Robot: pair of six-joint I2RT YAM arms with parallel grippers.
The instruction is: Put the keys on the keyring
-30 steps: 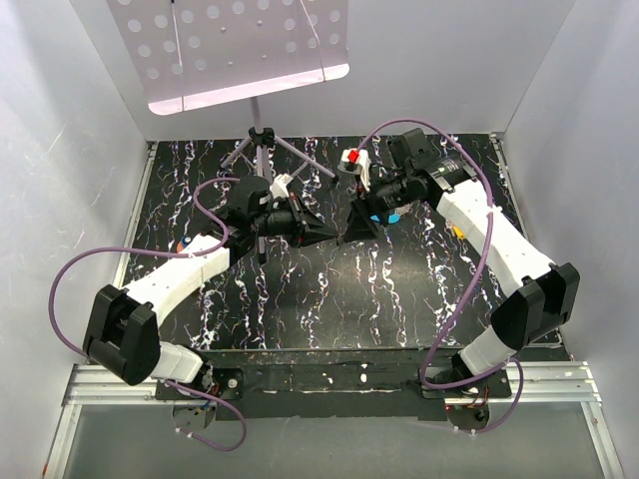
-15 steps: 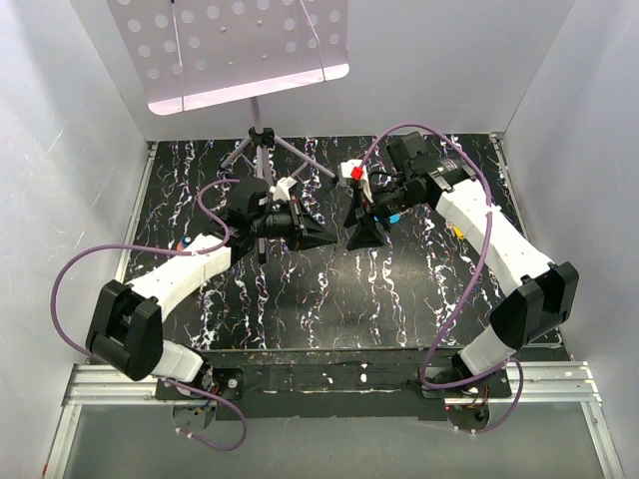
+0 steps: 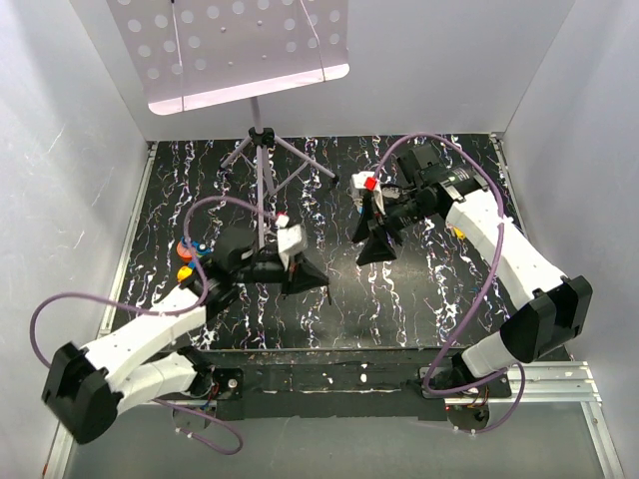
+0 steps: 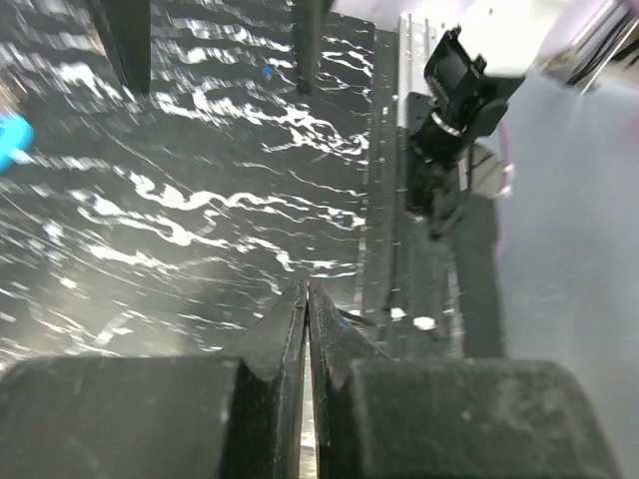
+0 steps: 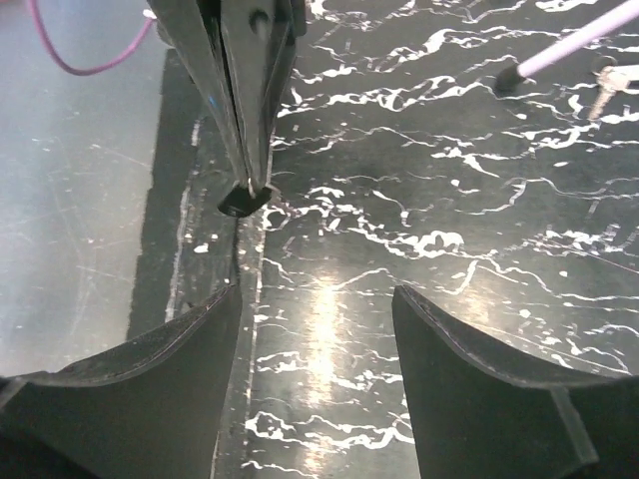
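Black fingers of the left gripper [image 4: 307, 291] are pressed flat together with only a hairline slit between them. A pale sliver shows low in that slit, but I cannot tell whether it is a key or just light. The gripper hovers over the marbled mat [image 3: 399, 299], pointing toward the right arm's side and close to the mat's near edge, with the aluminium rail [image 4: 394, 200] just beyond that edge. The right gripper [image 5: 316, 294] hangs opposite, jaws spread wide with nothing between them, aimed back at the left one's tip; bare mat separates the two. The keys: I make out one lying loose at the right edge of the right wrist view. The keyring [image 4: 8, 140]: only a bright blue scrap at the left margin of the left wrist view, which I take for its band. Its loop is not visible and its long axis cannot be read. Judged from that view, it lies ahead of the left gripper and off to the far side, away from the near edge and down near the right gripper's fingers — so the right arm is the nearer one. In my judgement the next move turns on the open right gripper taking the small dark thing from the left, which then lets go. Room: open mat toward the back, the tripod stand [image 3: 262, 150] well apart — the near edge is the tight side for the left.
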